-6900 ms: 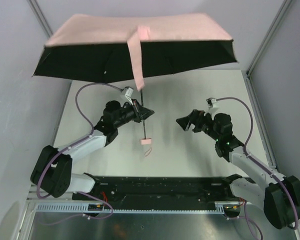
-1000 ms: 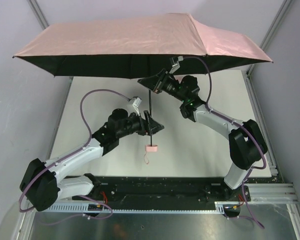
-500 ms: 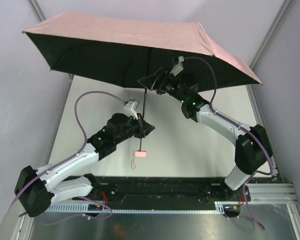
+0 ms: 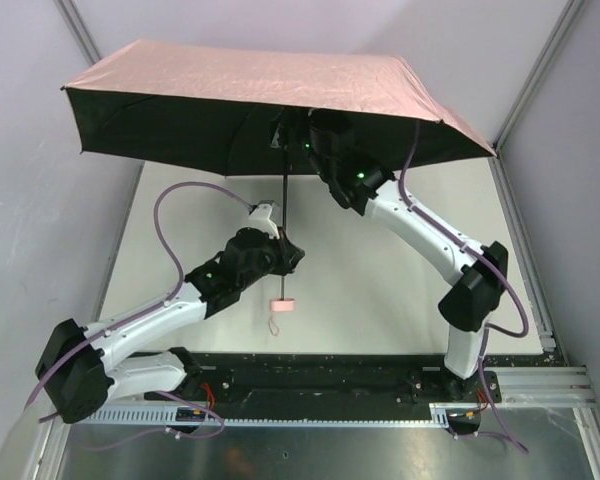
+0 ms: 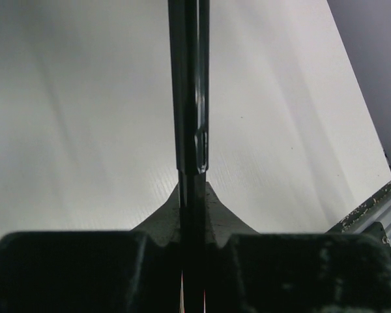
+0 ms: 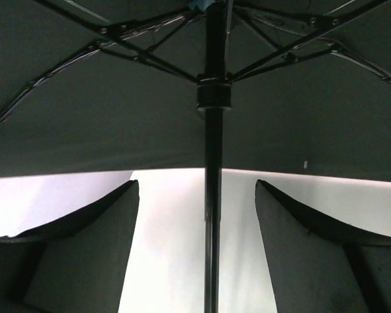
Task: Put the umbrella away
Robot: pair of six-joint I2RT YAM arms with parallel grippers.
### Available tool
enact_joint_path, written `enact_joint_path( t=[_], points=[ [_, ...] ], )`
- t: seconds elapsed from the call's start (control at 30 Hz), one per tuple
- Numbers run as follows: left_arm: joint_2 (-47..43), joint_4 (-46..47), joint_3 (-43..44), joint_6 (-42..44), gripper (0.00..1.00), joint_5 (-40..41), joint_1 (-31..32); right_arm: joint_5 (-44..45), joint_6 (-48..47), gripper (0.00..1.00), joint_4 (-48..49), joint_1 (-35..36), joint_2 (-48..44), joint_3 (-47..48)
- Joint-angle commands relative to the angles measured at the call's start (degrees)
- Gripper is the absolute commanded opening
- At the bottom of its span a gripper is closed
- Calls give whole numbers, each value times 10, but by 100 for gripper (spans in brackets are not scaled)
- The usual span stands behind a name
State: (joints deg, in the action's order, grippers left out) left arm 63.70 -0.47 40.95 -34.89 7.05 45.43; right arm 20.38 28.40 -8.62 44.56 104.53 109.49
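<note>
The umbrella is open, with a pale pink canopy on top and a black underside, held above the table. Its thin dark shaft runs down to a small pink handle with a wrist loop. My left gripper is shut on the lower shaft just above the handle. My right gripper is open under the canopy, its fingers on either side of the upper shaft without touching it, just below the runner where the ribs meet.
The white table lies below, with grey walls at left and right and metal frame posts at the back corners. A black rail with the arm bases runs along the near edge.
My right gripper has moved up along the shaft to just under the canopy. The canopy has tilted and shifted a little; my left gripper still holds the lower shaft.
</note>
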Motion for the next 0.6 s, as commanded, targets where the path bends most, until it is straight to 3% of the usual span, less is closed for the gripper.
enact_joint_path(
  t=[0.0, 0.2, 0.57],
  points=[
    [13, 40, 34, 23, 0, 18, 6, 113, -76, 71, -13, 14, 50, 62],
    [14, 40, 33, 25, 0, 13, 9, 184, -147, 64, -25, 23, 132, 187],
    [-20, 36, 5, 18, 0, 38, 15, 226, -242, 55, 64, 25, 182, 256]
  ],
)
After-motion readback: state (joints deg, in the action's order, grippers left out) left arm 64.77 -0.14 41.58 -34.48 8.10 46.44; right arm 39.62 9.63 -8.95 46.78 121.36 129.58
